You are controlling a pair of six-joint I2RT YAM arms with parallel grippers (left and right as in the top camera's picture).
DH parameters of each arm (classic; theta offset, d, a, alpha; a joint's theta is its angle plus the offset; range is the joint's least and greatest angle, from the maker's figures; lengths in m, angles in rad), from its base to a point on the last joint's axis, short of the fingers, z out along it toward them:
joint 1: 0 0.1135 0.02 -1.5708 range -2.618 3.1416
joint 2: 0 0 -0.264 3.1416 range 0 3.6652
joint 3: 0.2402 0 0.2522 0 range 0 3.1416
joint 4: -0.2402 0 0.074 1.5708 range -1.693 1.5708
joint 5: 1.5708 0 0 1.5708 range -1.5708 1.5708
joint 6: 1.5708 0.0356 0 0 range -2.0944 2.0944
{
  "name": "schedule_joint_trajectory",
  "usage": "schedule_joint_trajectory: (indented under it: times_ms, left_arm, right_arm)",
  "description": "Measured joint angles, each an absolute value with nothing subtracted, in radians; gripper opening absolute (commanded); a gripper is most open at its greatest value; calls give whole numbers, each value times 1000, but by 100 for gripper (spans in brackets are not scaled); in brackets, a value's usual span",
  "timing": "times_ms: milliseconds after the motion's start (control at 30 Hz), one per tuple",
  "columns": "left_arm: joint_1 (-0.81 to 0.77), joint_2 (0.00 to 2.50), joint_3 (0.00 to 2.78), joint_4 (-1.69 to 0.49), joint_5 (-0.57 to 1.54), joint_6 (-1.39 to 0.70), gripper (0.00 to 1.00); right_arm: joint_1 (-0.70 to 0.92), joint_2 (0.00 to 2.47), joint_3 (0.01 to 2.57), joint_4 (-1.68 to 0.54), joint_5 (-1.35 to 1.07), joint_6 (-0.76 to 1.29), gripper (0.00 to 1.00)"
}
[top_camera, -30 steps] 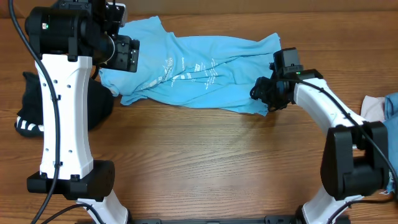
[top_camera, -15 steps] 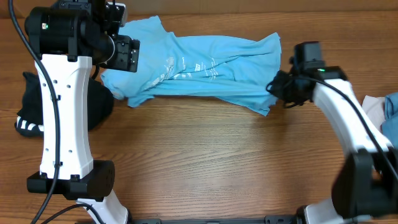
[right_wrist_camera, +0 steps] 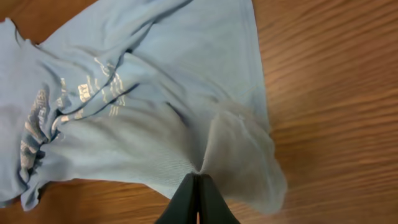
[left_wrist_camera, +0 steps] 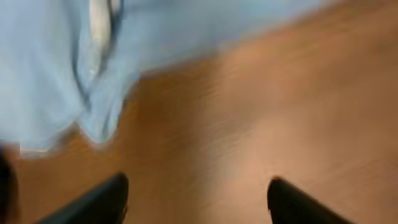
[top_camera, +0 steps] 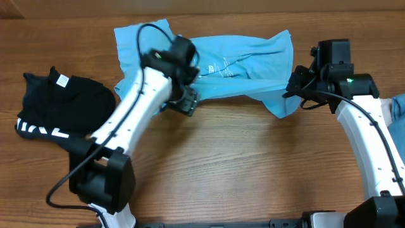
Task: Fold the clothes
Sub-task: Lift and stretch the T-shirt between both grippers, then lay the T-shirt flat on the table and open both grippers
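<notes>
A light blue T-shirt (top_camera: 240, 66) with white print lies crumpled across the far part of the table. My right gripper (top_camera: 295, 85) is shut on a pinch of its right-hand edge, and the cloth bunches up at the fingertips (right_wrist_camera: 198, 180). The shirt (right_wrist_camera: 143, 106) spreads away up and left from that pinch. My left gripper (top_camera: 187, 100) hovers at the shirt's front edge near its left half. It is open (left_wrist_camera: 198, 182) over bare wood, with nothing between its fingers (left_wrist_camera: 102, 200). In that blurred view the shirt (left_wrist_camera: 74, 68) fills the upper left.
A black garment (top_camera: 60, 104) with white markings lies bunched at the table's left. More clothes (top_camera: 393, 109), blue and white, show at the right edge. Bare wooden tabletop (top_camera: 240, 171) stretches along the near side between the two arm bases.
My left arm swung from upright at the far left down to the shirt's front edge. My right gripper shut on the shirt's edge and lifted it.
</notes>
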State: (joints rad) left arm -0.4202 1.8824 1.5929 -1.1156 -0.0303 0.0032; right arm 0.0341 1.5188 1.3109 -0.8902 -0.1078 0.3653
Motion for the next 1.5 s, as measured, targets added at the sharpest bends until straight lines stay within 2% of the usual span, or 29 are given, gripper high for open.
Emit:
schedule_joint_trajectory:
  times_ms: [33,133,200,300,400,467,567,600,633,700,800,900,967,1100,1200,1500]
  left_arm:
    - [-440,1885,1515,-1003,-80,4,74]
    - [-451,1888,1401,-803,-177,23,70]
    - [-449,1888,1355,-691,-213,54,64]
    - [-449,1906,1316,-607,-241,85,61]
    - [-450,1983,1314,-595,-248,102,64]
    - [-449,2008,1309,-576,-248,109,61]
    - [-449,2017,1309,-530,-250,115,26]
    - [-449,2019,1309,-514,-256,117,8]
    - [-449,2020,1309,-504,-270,115,4]
    - [-450,2022,1309,-513,-328,101,4]
    - [-450,2022,1353,-672,-418,77,4]
    - [-450,1972,1541,-953,-484,36,4]
    - [-452,1873,1705,-1132,-491,25,4]
    - [-460,1591,2072,-1356,-479,21,4]
    - [-466,1487,2296,-1528,-424,29,4]
    - [-467,1349,2659,-1684,-206,36,4]
  right_arm:
    - [34,1518,1311,-890,-108,365,4]
    - [34,1519,1311,-891,-108,365,4]
    - [34,1519,1311,-891,-109,365,4]
    - [35,1519,1311,-890,-108,365,4]
    - [34,1519,1311,-890,-108,365,4]
    - [34,1519,1311,-890,-108,365,4]
    - [34,1519,1311,-890,-109,365,4]
    - [34,1519,1311,-890,-108,366,4]
    - [34,1519,1311,-890,-108,365,4]
    - [35,1519,1311,-890,-109,359,4]
    - [35,1514,1311,-902,-95,328,4]
    - [20,1407,1327,-1000,-68,319,4]
    - [-22,1332,1409,-1067,-68,316,4]
    - [-50,1249,1594,-1169,-82,312,4]
    - [-50,1242,1732,-1251,-124,310,4]
    - [-49,1226,2168,-1527,-128,310,4]
